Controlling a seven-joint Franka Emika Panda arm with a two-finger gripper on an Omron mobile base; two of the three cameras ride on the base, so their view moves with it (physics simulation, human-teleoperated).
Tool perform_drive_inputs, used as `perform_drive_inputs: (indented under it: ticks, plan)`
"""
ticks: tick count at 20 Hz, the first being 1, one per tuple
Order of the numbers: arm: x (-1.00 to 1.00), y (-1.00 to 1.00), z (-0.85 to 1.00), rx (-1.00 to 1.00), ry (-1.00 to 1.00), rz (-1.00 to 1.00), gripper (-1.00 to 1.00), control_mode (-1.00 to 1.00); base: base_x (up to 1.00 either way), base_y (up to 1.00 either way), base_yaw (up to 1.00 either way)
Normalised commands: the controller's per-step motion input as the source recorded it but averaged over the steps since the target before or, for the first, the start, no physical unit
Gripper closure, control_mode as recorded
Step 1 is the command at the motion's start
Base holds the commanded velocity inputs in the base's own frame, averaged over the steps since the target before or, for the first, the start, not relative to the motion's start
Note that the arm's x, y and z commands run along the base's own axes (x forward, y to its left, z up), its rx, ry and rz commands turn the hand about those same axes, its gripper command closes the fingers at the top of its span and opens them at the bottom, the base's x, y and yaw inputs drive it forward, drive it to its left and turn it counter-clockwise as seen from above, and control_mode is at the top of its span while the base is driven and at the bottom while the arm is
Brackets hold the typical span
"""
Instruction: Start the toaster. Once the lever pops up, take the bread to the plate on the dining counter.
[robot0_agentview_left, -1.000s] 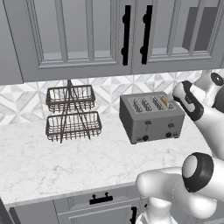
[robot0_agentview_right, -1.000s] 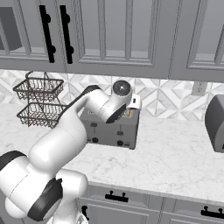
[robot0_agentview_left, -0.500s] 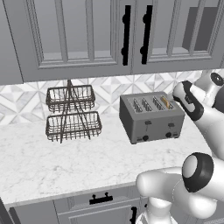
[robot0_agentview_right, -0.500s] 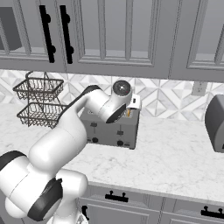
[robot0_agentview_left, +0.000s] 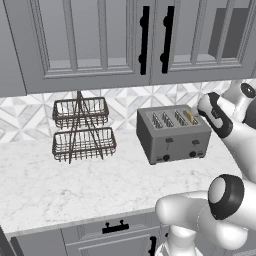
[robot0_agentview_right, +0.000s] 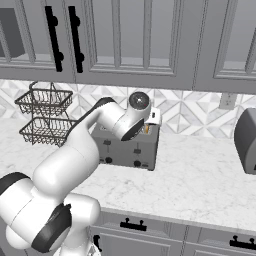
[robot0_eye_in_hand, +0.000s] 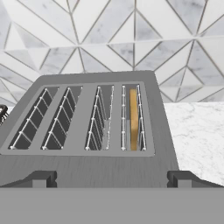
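Grey metal is seen in the boxy toaster (robot0_agentview_left: 172, 133), which is set on the white marble-look wall counter (robot0_agentview_left: 60, 185) against a tiled backsplash (robot0_agentview_left: 125, 102) of pale triangles. Four slots are cut into its top; the bread (robot0_eye_in_hand: 134, 119) is lodged upright in the rightmost slot as viewed from the hand, its tan edge being shown just below the rim between the wire guides. The other three slots are seen bare in the hand view. Two levers and dark knobs are carried on the front face.

The gripper (robot0_eye_in_hand: 111, 178) is held just in front of the toaster's near edge, above the counter, with its two dark finger tips (robot0_eye_in_hand: 40, 177) spread wide apart and nothing gripped between them. In the right base view the white arm is bent over the toaster's right end, and the hand is hidden there behind the wrist.

A two-tier wire basket (robot0_agentview_left: 82, 130) is stood to the left of the toaster, well apart from it. Grey cabinets (robot0_agentview_left: 90, 40) with black handles are hung above.
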Motion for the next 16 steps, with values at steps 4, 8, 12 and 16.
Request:
perform_drive_inputs:
  ticks: [4,8,12,16]
  plan:
    - [0.0,0.0,0.0,0.0,0.0,0.0,-1.0,-1.0,0.0,0.0,0.0]
    - [0.0,0.0,0.0,0.0,0.0,0.0,-1.0,-1.0,0.0,0.0,0.0]
    - [0.0,0.0,0.0,0.0,0.0,0.0,-1.0,-1.0,0.0,0.0,0.0]
    - [0.0,0.0,0.0,0.0,0.0,0.0,-1.0,-1.0,0.0,0.0,0.0]
